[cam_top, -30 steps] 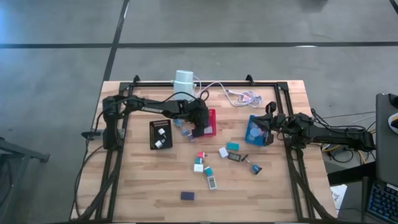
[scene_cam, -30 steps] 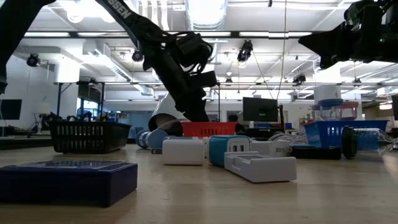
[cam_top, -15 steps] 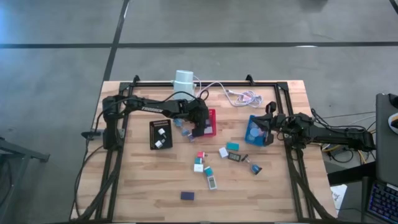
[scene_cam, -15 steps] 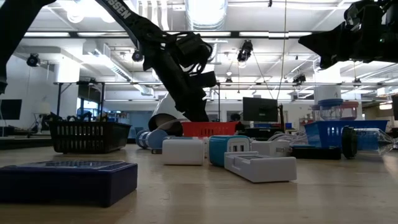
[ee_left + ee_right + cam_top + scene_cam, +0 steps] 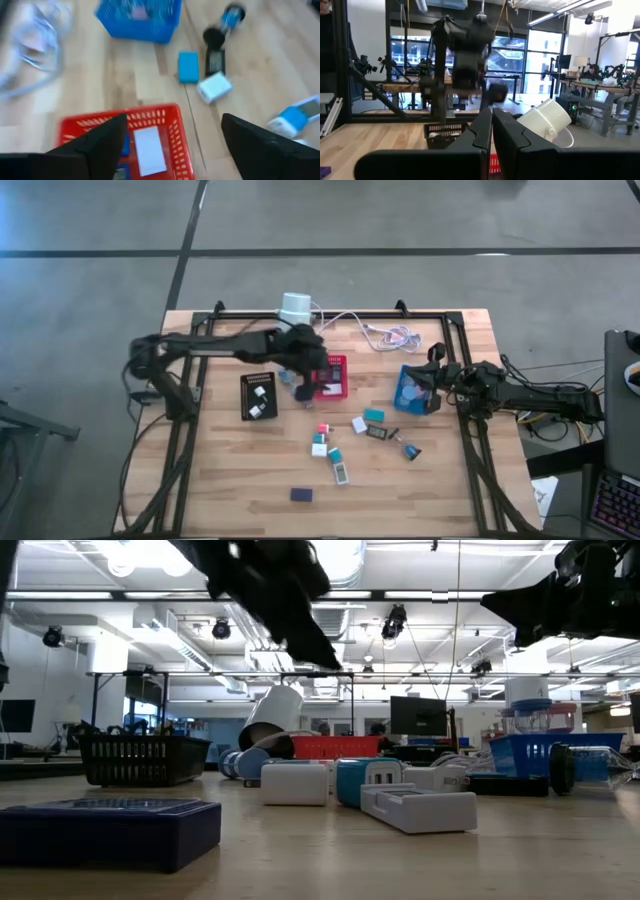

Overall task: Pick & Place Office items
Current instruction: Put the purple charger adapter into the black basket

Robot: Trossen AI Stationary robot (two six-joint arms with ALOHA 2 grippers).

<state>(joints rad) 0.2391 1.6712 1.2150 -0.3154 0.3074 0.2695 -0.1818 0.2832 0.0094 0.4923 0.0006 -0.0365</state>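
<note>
The left pincer (image 5: 305,370) hangs above the worktop (image 5: 230,470), between the black tray (image 5: 258,395) and the red tray (image 5: 330,376). Its fingers (image 5: 260,147) stand apart and nothing is between them; below them the red tray already holds a white piece (image 5: 149,149). The right pincer (image 5: 432,377) waits at the blue tray (image 5: 412,390), with its two fingers pressed together on nothing.

Most office items lie loose in the middle of the worktop, near of the trays: a teal block (image 5: 374,415), a white block (image 5: 359,424), a small pink piece (image 5: 323,429), a white and teal clip (image 5: 342,471). A dark blue block (image 5: 301,494) lies alone at the near edge. Some white pieces (image 5: 260,391) lie in the black tray.

I judge that all these pieces are light and stiff, probably smooth plastic, so they can slide or turn on the wood when a finger touches only one side. It seems best to take a block across its two flat, parallel sides, at the middle. The pieces that lie close together leave little room for the fingers.
</note>
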